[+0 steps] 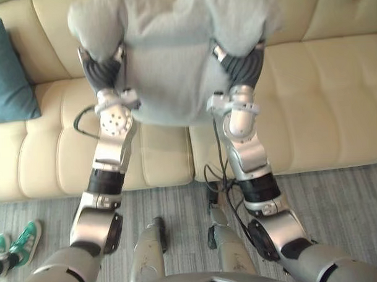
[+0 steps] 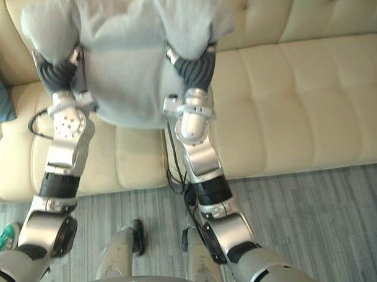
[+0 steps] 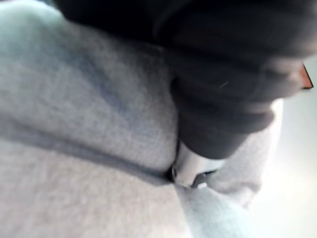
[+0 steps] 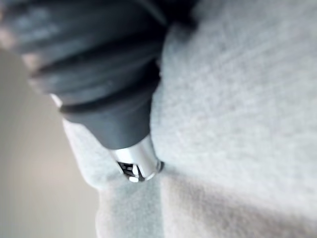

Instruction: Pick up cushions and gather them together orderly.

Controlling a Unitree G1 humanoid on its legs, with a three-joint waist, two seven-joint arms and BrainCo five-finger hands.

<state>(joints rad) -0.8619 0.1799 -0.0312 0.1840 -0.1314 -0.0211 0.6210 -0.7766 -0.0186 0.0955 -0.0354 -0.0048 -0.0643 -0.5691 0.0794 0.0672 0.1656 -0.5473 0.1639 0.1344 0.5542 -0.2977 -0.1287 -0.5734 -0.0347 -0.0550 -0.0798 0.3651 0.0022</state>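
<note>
Grey cushion (image 1: 167,73) is closest, pressed against both wrist cameras, its fabric bunching over the left hand (image 1: 102,71) and the right hand (image 1: 243,66).

Risk: it looks carried mostly by a squeeze from the two sides. If either arm eases outward, or one arm moves faster than the other, the soft cushion probably slips down onto the cream sofa (image 1: 323,105) or off onto the floor (image 1: 339,197). The fill sags in the middle, so it may also twist on set-down and land crooked, not orderly.

Position: the cushion seems lifted clear above the sofa seat, between the two hands. The left hand is at its upper left corner and the right hand at its upper right, both sunk into it. Grasp state of either hand cannot be told, since both are buried in fabric.

Teal cushion (image 1: 6,73) leans well apart at the sofa's left end, likely the gathering spot. A person's green shoes (image 1: 25,241) stand on the floor at lower left.
</note>
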